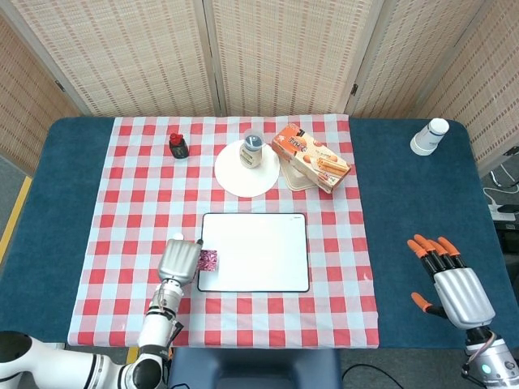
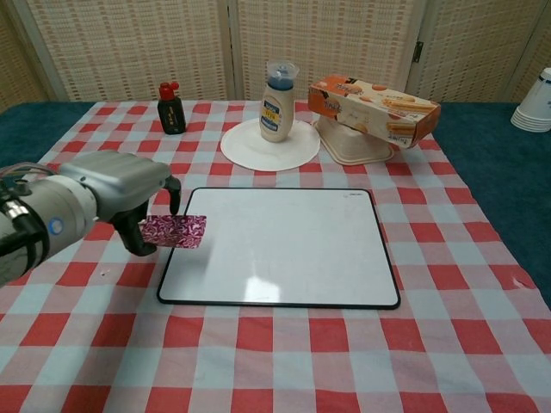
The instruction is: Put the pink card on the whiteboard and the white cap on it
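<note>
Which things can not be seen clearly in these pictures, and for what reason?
- White cap: hidden in the chest view by the left hand; only a sliver at that hand's edge in the head view.
- Pink card: pattern too small to read.
- Right hand: outside the chest view.
- Snack box: print too small.
</note>
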`<state>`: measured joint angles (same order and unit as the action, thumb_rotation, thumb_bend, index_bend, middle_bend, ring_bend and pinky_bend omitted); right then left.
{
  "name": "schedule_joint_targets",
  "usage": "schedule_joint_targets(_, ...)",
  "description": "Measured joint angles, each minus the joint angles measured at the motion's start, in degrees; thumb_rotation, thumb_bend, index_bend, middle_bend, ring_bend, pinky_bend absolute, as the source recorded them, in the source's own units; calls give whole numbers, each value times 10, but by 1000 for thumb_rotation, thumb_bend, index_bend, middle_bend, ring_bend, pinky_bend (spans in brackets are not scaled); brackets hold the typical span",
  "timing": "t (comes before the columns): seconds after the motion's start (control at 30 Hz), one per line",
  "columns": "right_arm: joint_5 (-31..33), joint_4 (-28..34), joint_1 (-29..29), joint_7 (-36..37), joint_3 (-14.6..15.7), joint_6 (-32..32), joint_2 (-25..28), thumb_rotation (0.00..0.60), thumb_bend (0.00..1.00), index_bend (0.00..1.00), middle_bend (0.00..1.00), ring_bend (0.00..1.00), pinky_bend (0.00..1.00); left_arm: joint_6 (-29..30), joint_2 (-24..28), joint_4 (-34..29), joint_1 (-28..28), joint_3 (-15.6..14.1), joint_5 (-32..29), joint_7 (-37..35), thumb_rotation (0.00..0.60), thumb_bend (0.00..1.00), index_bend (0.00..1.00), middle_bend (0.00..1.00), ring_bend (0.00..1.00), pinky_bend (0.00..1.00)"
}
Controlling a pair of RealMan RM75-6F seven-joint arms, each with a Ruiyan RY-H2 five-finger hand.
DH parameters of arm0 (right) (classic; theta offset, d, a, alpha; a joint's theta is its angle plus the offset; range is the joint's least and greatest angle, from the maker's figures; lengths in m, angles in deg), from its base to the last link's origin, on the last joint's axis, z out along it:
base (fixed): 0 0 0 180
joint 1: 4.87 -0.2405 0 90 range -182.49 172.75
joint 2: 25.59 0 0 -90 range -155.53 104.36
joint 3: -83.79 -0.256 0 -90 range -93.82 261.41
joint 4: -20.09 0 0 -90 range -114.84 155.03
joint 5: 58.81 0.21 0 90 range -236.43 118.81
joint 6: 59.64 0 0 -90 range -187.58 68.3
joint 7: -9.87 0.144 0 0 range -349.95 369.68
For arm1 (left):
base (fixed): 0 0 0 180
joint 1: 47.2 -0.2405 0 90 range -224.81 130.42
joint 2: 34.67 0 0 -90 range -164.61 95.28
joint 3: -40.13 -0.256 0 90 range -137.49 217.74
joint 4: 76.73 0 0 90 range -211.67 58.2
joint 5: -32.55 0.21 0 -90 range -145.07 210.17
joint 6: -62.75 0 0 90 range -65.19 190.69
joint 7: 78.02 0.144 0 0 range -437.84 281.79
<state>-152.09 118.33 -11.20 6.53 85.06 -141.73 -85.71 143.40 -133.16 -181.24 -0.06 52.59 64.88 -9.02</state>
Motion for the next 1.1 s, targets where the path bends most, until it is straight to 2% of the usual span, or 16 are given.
schedule_joint_targets(0.2, -8, -1, 5, 6, 0, -14, 2, 600, 192, 87, 26, 0, 87, 5, -62, 55, 49, 39, -11, 21, 600, 273, 375, 1000, 1000, 1000)
schedule_joint_targets(0.4, -11, -4, 5, 10, 0, -14, 1, 600, 191, 87, 26, 0, 87, 10, -135, 123, 79, 77, -11, -8, 600, 274, 377, 1000, 1000, 1000)
schedule_joint_targets(0.7, -7, -2, 3, 7, -2, -10, 0, 600, 192, 87, 26, 0, 87, 17, -214, 185, 111, 95, -24, -9, 600, 273, 377, 1000, 1000, 1000)
schedule_joint_targets(1.1, -14, -5, 7, 24, 0, -19, 8, 600, 192, 87, 26, 0, 87, -7, -264, 270, 143, 109, -16, 3, 600, 272, 377, 1000, 1000, 1000)
